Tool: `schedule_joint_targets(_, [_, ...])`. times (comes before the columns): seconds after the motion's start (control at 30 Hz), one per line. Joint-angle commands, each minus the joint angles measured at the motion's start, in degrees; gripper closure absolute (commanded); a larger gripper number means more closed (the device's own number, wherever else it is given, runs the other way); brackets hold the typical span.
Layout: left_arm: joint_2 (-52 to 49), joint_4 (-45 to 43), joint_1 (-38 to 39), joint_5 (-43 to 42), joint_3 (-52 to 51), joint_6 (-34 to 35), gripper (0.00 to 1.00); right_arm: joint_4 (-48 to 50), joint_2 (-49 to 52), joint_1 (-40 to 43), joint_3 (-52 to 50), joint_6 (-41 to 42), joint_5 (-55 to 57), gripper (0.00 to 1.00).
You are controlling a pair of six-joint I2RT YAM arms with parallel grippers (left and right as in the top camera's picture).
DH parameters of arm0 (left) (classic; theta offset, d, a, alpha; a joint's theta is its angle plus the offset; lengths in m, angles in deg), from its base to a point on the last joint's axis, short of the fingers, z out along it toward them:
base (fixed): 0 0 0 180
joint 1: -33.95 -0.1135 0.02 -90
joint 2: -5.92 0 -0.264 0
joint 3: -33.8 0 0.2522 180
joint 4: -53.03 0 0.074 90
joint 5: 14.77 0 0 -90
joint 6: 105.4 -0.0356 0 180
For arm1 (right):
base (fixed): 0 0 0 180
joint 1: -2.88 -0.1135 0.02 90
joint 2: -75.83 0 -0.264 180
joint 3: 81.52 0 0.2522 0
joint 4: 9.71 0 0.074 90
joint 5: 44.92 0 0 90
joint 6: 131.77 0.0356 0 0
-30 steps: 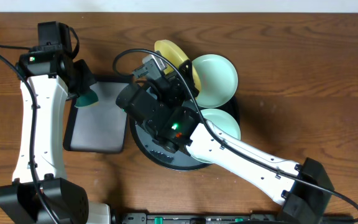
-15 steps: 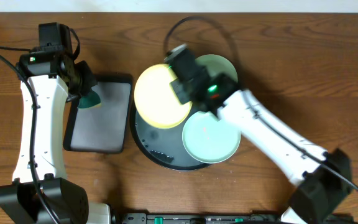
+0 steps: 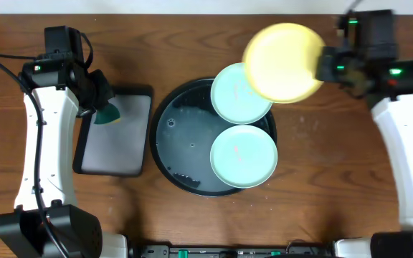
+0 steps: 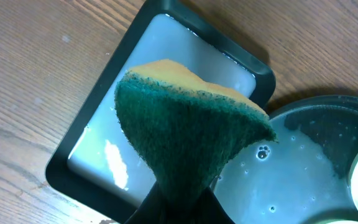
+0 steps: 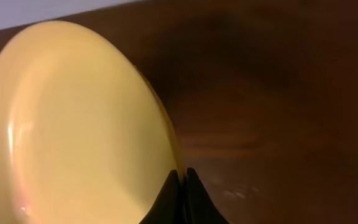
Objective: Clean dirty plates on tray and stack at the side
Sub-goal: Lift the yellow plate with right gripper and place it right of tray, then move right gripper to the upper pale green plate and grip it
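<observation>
My right gripper [image 3: 323, 64] is shut on the rim of the pale yellow plate [image 3: 282, 61] and holds it in the air over the tray's far right edge; the plate fills the left of the right wrist view [image 5: 73, 124], with the jaws [image 5: 182, 177] pinching its edge. Two pale mint plates lie in the round black tray [image 3: 174, 143]: one at the back [image 3: 231, 97], partly under the yellow plate, and one at the front right [image 3: 244, 155]. My left gripper [image 3: 99, 107] is shut on a teal sponge [image 4: 185, 130] above the grey tray.
A grey rectangular tray [image 3: 117, 136] with a black rim holds soapy water left of the black tray; it also shows in the left wrist view [image 4: 104, 155]. The black tray's bare left part is wet with bubbles [image 4: 303, 162]. Bare wooden table [image 3: 335, 143] lies to the right.
My right arm swung from over the black tray to the far right, carrying the yellow plate up and away to the right. The left arm and sponge have barely moved.
</observation>
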Motion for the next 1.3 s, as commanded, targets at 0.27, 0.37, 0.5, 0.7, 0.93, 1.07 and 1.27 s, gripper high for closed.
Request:
schedule_joint_targets(0.27, [-0.17,-0.31,-0.13,-0.55,-0.50,0.24,0.92,-0.87,5.77,16.20,-9.18,-4.55,-1.33,0.99])
schedule_joint_targets(0.37, [-0.44,-0.28,-0.13,-0.55,-0.50,0.24,0.92,3.08,7.06,16.92,-14.19,-5.09,-1.16,0.99])
schedule_joint_targets(0.5, [-0.81,-0.28,-0.13,-0.55,-0.50,0.24,0.92,9.64,7.72,17.09,-20.76,-5.11,-1.09,0.99])
schedule_joint_targets(0.7, [-0.96,-0.35,-0.13,-0.55,-0.50,0.24,0.92,20.20,7.72,16.96,-29.92,-7.06,-1.11,0.99])
schedule_joint_targets(0.93, [-0.96,-0.35,-0.13,-0.55,-0.50,0.24,0.92,22.36,7.67,16.96,-32.96,-7.04,-1.14,0.80])
schedule_joint_targets(1.07, [-0.96,-0.35,-0.13,-0.55,-0.50,0.24,0.92,18.14,7.61,16.31,-29.90,-7.19,-3.19,0.71])
schedule_joint_targets(1.27, [-0.96,-0.33,-0.13,-0.55,-0.50,0.24,0.92,5.01,7.56,7.45,-20.20,-11.10,-10.19,0.66])
